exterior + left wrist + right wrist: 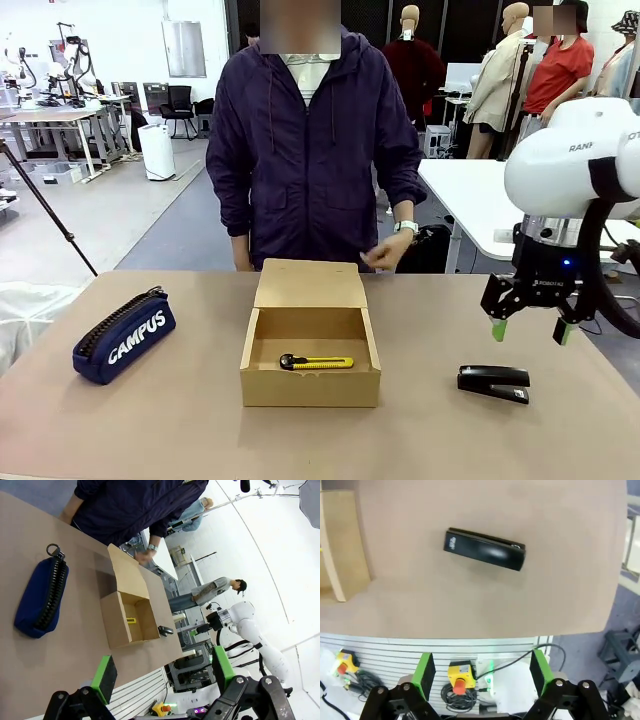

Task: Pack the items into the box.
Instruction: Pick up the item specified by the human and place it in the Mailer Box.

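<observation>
The brown cardboard box (310, 385) stands open mid-table, its flap lid tipped back toward the person. Inside it lies the yellow-and-black utility knife (316, 362), visible too in the left wrist view as a yellow strip (130, 620). The black stapler (494, 382) rests on the table right of the box and lies flat in the right wrist view (484, 549). My right gripper (531, 330) hangs open above and slightly right of the stapler, nothing between its green pads (424, 674). My left gripper (161, 677) is open, high and far from the box (131, 615).
A navy "CAMPUS" pencil case (124, 337) lies at the table's left. The person stands behind the box with a hand (385, 252) near its far right corner. The table's front edge (470, 635) runs just below the stapler in the right wrist view.
</observation>
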`<control>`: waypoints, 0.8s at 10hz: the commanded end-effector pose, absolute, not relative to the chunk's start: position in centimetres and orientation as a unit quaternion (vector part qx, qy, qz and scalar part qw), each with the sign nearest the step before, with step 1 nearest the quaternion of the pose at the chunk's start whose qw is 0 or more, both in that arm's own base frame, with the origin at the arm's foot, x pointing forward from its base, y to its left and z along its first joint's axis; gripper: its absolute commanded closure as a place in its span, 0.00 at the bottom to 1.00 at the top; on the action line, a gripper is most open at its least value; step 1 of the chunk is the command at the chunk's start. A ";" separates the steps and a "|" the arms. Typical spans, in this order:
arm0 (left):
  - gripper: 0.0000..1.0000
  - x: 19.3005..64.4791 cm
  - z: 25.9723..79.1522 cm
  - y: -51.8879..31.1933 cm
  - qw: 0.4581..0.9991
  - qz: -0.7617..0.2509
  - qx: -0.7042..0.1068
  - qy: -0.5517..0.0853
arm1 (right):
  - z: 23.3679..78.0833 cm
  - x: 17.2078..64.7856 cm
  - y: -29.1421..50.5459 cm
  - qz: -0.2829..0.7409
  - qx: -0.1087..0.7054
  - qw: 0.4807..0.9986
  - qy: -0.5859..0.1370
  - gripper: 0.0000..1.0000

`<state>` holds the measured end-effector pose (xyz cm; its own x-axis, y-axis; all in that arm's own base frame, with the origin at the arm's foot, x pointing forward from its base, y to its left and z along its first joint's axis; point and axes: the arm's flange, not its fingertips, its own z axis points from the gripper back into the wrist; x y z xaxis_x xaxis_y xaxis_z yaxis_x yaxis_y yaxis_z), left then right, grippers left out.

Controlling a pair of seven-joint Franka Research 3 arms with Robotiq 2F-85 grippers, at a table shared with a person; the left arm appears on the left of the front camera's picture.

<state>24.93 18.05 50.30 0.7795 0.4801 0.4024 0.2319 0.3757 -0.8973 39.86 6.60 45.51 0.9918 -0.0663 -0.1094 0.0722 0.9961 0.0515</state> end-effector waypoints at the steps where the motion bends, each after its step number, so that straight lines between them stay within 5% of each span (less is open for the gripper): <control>1: 0.00 25.0 50.5 18.0 0.758 0.078 -0.558 -0.329 | 45.8 39.8 6.6 -0.018 0.059 0.997 0.042 0.00; 4: 0.00 25.0 50.5 18.0 0.758 0.078 -0.558 -0.329 | 45.1 42.0 6.3 0.020 -0.009 0.999 0.027 0.00; 6: 0.00 25.0 50.5 18.0 0.758 0.078 -0.558 -0.329 | 43.7 44.6 5.9 0.332 0.054 0.942 -0.003 0.00; 8: 0.00 25.0 50.5 18.0 0.758 0.078 -0.558 -0.329 | 43.1 44.8 4.7 0.604 0.091 0.792 -0.020 0.00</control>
<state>24.93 18.05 50.30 0.7795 0.4801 0.4024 0.2318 0.3757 -0.8973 44.55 6.26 42.87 0.8323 0.5542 0.0138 -0.5542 0.8312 0.0441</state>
